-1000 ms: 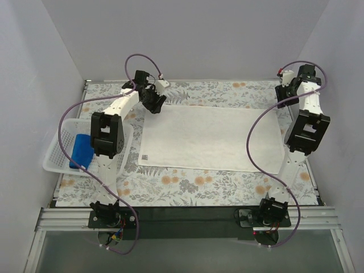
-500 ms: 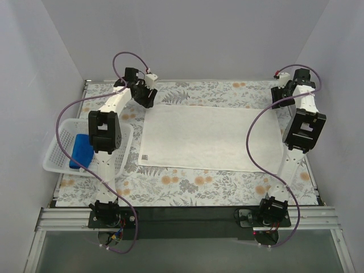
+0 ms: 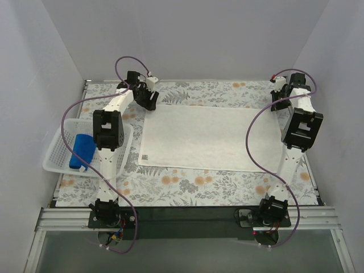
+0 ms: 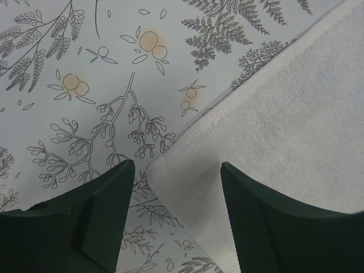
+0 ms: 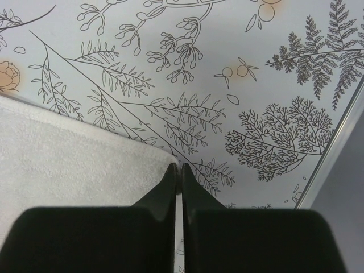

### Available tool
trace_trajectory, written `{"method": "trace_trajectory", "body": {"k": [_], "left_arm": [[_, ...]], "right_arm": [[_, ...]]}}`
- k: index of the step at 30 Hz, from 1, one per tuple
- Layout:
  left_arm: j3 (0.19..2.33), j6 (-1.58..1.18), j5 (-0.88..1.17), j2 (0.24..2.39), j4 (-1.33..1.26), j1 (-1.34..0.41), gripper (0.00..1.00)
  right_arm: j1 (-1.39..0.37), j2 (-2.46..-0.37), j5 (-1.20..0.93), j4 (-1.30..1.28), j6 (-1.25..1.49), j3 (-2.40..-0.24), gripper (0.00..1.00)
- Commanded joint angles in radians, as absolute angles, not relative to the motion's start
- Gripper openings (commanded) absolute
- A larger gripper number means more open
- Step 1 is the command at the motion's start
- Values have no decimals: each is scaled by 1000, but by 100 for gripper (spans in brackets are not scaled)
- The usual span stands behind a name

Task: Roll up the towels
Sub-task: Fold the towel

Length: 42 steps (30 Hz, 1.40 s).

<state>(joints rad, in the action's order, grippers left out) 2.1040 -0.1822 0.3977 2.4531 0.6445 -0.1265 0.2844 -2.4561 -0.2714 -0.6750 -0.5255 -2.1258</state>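
The white towel [image 3: 207, 136] is spread flat mid-table, and the blue towel [image 3: 81, 151] is kept in the basket [image 3: 54, 162]. The right gripper [image 5: 177, 168] has just been shut at the white one's far right corner. The left gripper [image 4: 176, 168] is held open astride the far left corner, so rolling seems imminent.

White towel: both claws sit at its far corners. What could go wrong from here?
1. The right gripper is shut right at the corner edge of the white towel. It may have caught only the hem, or nothing, so that corner could slip.
2. The left gripper is open around the other corner. If only one side lifts, the roll would likely start crooked.
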Motion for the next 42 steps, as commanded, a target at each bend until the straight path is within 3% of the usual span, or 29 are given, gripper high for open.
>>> {"method": "trace_trajectory", "body": {"k": [1, 9, 12, 13, 17, 34, 42], "left_arm": [[2155, -201, 433, 2457, 635, -121, 57], [2154, -232, 492, 2468, 629, -110, 45], [2155, -227, 535, 2456, 632, -109, 30], [2157, -222, 543, 2451, 634, -107, 19], [2160, -204, 555, 2430, 637, -103, 0], [1999, 58, 641, 2218, 669, -92, 0], [1866, 360, 729, 2037, 866, -83, 0]], "right_arm": [[276, -2461, -256, -677, -546, -2091, 1], [276, -2439, -247, -678, -563, -2086, 1], [276, -2421, -248, -678, -568, -2086, 1], [278, -2408, -250, -678, -571, -2086, 1], [278, -2376, -253, -680, -584, -2089, 1], [311, -2169, -282, -715, -701, -1999, 1], [380, -2005, -334, -816, -833, -1878, 1]]}}
